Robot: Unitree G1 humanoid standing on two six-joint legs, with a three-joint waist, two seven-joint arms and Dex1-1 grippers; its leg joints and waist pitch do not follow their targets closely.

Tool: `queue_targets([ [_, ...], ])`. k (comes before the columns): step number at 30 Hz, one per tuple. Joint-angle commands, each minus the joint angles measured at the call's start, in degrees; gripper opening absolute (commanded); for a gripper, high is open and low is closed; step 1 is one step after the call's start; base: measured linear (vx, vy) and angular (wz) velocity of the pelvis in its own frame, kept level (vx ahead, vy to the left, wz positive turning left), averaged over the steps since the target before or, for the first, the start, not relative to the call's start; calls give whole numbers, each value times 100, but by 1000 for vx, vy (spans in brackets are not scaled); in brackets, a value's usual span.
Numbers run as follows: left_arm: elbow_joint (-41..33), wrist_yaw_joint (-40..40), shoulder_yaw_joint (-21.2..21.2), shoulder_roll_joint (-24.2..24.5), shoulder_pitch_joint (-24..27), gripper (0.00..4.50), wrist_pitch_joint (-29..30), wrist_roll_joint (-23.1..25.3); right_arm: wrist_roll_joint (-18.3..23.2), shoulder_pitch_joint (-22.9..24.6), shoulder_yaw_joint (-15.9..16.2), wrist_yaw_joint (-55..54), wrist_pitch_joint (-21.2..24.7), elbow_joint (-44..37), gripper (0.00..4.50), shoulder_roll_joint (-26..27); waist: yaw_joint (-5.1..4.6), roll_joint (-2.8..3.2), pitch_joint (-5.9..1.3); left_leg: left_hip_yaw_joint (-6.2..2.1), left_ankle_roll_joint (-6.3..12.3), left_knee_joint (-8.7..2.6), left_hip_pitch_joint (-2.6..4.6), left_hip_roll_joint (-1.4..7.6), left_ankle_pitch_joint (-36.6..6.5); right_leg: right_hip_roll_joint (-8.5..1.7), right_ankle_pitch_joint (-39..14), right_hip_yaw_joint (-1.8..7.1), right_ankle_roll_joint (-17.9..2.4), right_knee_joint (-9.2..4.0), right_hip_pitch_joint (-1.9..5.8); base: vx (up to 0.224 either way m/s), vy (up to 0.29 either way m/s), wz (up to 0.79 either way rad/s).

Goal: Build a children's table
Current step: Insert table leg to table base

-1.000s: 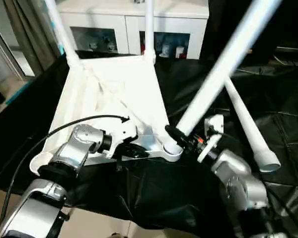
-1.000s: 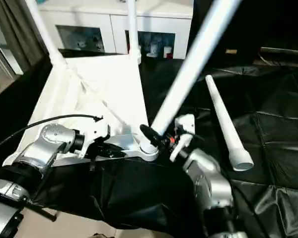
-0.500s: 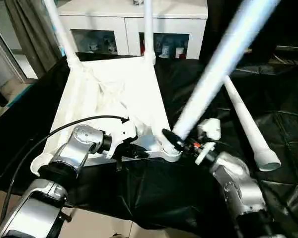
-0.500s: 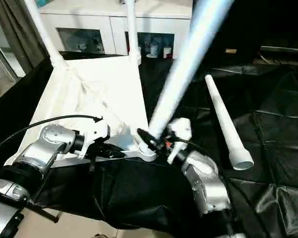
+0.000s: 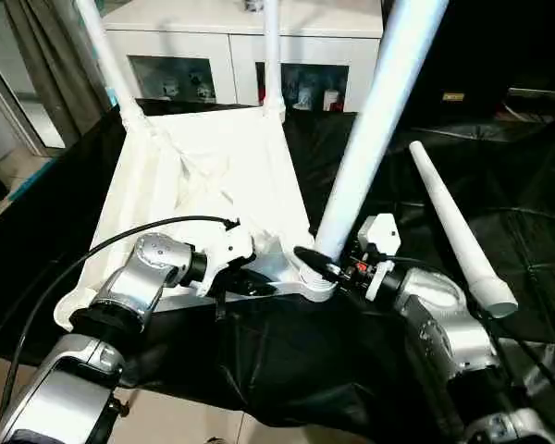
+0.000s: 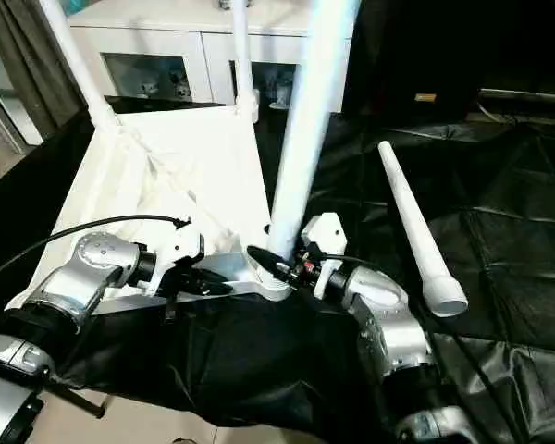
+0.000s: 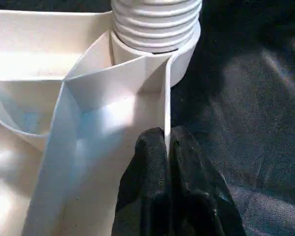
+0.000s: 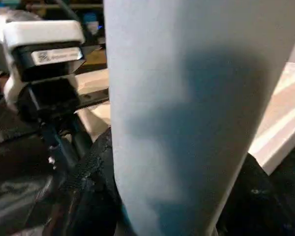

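Note:
The children's table top [image 5: 213,157] lies upside down on black cloth, with two legs [image 5: 106,55] standing in its far corner sockets. My left gripper [image 5: 259,285] is shut on a thin rib of the top's near edge [image 7: 166,135], just beside the near right socket. My right gripper [image 5: 326,268] is shut on the base of a third leg [image 5: 375,120], which stands nearly upright in that socket. Its ribbed end [image 7: 157,24] sits in the socket ring. The same leg [image 8: 187,113] stands between my right gripper's black fingers [image 8: 96,167]. A fourth leg [image 5: 453,227] lies loose on the cloth to the right.
A white cabinet with glass doors [image 5: 194,51] stands right behind the table top. Black cloth [image 5: 518,185] covers the work surface and drapes over its near edge. A black cable [image 5: 102,245] arcs over my left forearm. A curtain [image 5: 37,65] hangs at the far left.
The leg in my right gripper has swung from a strong lean to the right to nearly upright, and the right wrist has turned with it. My left arm has stayed put.

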Motion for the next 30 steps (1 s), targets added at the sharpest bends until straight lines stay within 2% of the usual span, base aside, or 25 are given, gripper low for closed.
queue_targets([
  [1, -191, -218, -78, 33, 13, 0, 7, 11, -445, 322, 382, 211, 274, 714, 192, -119, -3, -37, -173, -148, 331, -520, 58, 363, -1601, -466, -1384, 335, -1337, -566, 155, 0, 0, 0],
  [3, -216, -258, -103, 37, 13, 0, 8, 19, -445, 307, 421, 298, 247, 742, 192, -146, -7, -35, -201, -153, 333, -531, 69, 373, -1565, -463, -1190, 333, -1362, -550, 171, 0, 0, 0],
  [6, -276, -311, -136, 38, 20, 0, 15, 33, -438, 281, 452, 472, 230, 774, 192, -181, -12, -42, -204, -149, 383, -545, 67, 379, -1449, -452, -841, 319, -1430, -534, 188, 0, 0, 0],
  [7, -282, -316, -140, 39, 21, 0, 15, 35, -436, 280, 456, 487, 232, 773, 192, -185, -19, -85, -128, -143, 424, -562, 44, 368, -1478, -444, -852, 326, -1408, -540, 170, 0, 0, 0],
  [9, -371, -441, -212, 53, 24, 0, 3, 45, -394, 272, 523, 747, 279, 695, 192, -255, -10, -83, -109, -132, 400, -579, 87, 384, -1625, -461, -1064, 340, -1399, -579, 150, 0, 0, 0],
  [10, -438, -566, -260, 78, 35, 0, -17, 35, -355, 292, 571, 913, 318, 600, 191, -305, 1, -89, -52, -133, 363, -604, 87, 385, -1721, -460, -1220, 343, -1366, -605, 132, 0, 0, 0],
  [11, -475, -639, -285, 98, 43, 0, -20, 26, -344, 305, 593, 986, 323, 554, 191, -328, 8, -99, -60, -131, 350, -610, 105, 393, -1741, -459, -1237, 348, -1351, -609, 137, 0, 0, 0],
  [12, -537, -768, -330, 135, 56, 0, -22, 17, -327, 323, 629, 1116, 322, 487, 191, -365, 20, -108, -38, -123, 365, -622, 105, 396, -1684, -459, -1177, 352, -1349, -609, 135, 0, 0, 0],
  [14, -563, -849, -363, 165, 59, 0, -38, 24, -317, 328, 644, 1181, 319, 459, 191, -379, 25, -110, -34, -122, 410, -628, 86, 405, -1514, -461, -948, 345, -1389, -587, 152, 0, 0, 0],
  [16, -587, -957, -415, 216, 45, 0, -63, 60, -316, 319, 656, 1245, 310, 428, 191, -384, 25, -88, -34, -109, 489, -627, 90, 405, -1311, -455, -591, 328, -1456, -564, 163, 0, 0, 0],
  [20, -561, -907, -386, 207, -3, 0, -50, 59, -336, 278, 617, 1170, 296, 458, 191, -327, 19, -93, -17, -94, 543, -637, 91, 415, -1256, -459, -449, 321, -1512, -565, 165, 0, 0, 0],
  [23, -460, -673, -236, 89, -140, 0, 24, -1, -346, 175, 397, 651, 260, 620, 191, -111, 19, -86, 41, -88, 377, -686, 117, 420, -1655, -484, -1182, 345, -1436, -642, 126, 0, 0, 0],
  [25, -430, -570, -176, 25, -192, 0, 69, -31, -393, 132, 276, 361, 186, 732, 191, -14, 17, -100, 96, -106, 174, -724, 152, 424, -2008, -517, -1980, 381, -1279, -717, 86, 0, 0, 0],
  [27, -386, -407, -112, -66, -269, 0, 148, -50, -508, 67, 164, -70, 119, 888, 191, 89, 9, -95, 126, -122, 71, -745, 172, 431, -2113, -537, -2310, 400, -1196, -754, 54, 0, 0, 0],
  [28, -384, -402, -110, -69, -272, 0, 150, -50, -512, 65, 161, -84, 115, 894, 191, 92, 0, -106, 167, -154, 0, -773, 152, 428, -2249, -537, -2614, 393, -1083, -779, 46, 0, 0, 0],
  [30, -333, -262, -72, -150, -358, 0, 215, -42, -636, -7, 85, -547, 102, 1042, 191, 206, -12, -111, 176, -163, -49, -785, 163, 435, -2283, -545, -2690, 406, -1039, -780, 29, 0, 0, 0],
])
